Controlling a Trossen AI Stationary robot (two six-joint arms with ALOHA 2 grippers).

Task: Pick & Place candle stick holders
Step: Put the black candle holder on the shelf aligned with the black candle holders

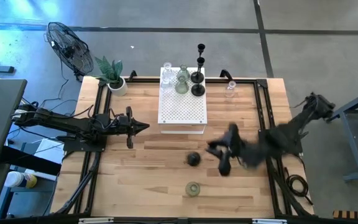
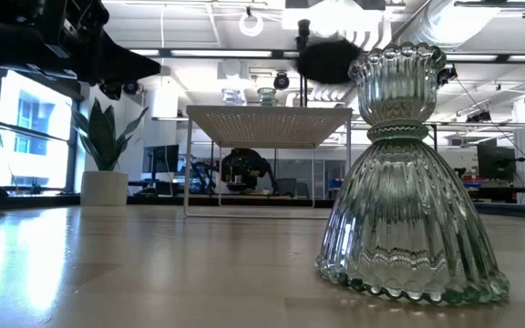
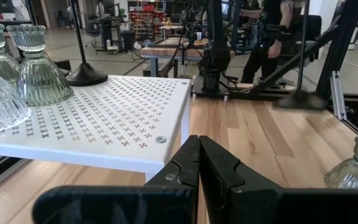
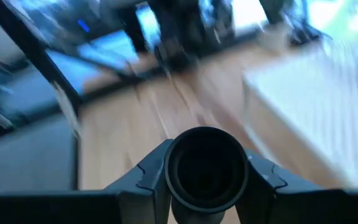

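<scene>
Right wrist view alone shows the grip: right gripper (image 4: 207, 177) fingers clamp a black holder (image 4: 207, 167) by its round end; from above it's a blur mid-worktop. Left gripper (image 1: 143, 127) is pinched shut, empty, beside the white box (image 1: 182, 112).

Count from above:
- on box: 3 glass, 2 black
- on worktop: 2 glass, plus the held one

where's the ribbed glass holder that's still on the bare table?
High view: the ribbed glass holder stands alone near the front edge, about midway across, just in front of the black holder held up by the right gripper.
</scene>
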